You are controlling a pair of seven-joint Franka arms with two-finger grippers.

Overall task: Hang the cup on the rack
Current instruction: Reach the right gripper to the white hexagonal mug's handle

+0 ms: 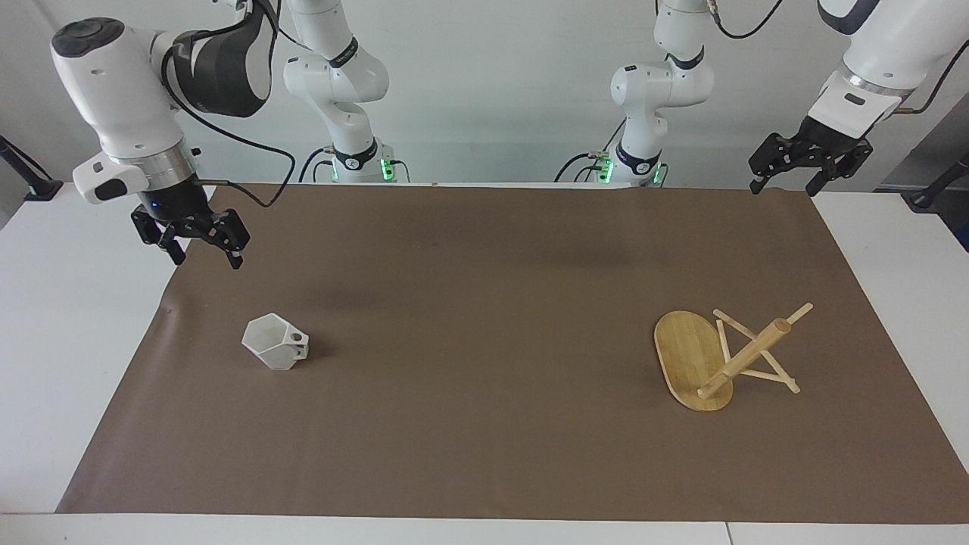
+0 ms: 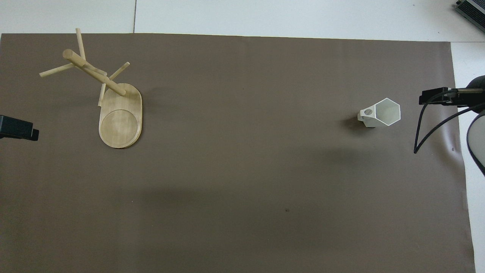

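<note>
A: Cup (image 1: 275, 342) position?
B: Upright on the brown mat (image 1: 484, 424), toward the right arm's end of the desk (image 1: 68, 318) — handle hole up.
A: Rack (image 1: 723, 358)?
B: On the mat at the left arm's end, well apart from the cup.
A: Claws?
B: Right claw (image 1: 204, 259) spread wide, empty, over the mat edge near the cup. Left claw (image 1: 783, 185) spread wide, empty — waiting above its mat corner.

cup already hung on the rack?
No, the cup stands upright on the brown mat toward the right arm's end, far apart from the rack, whose pegs are bare.
</note>
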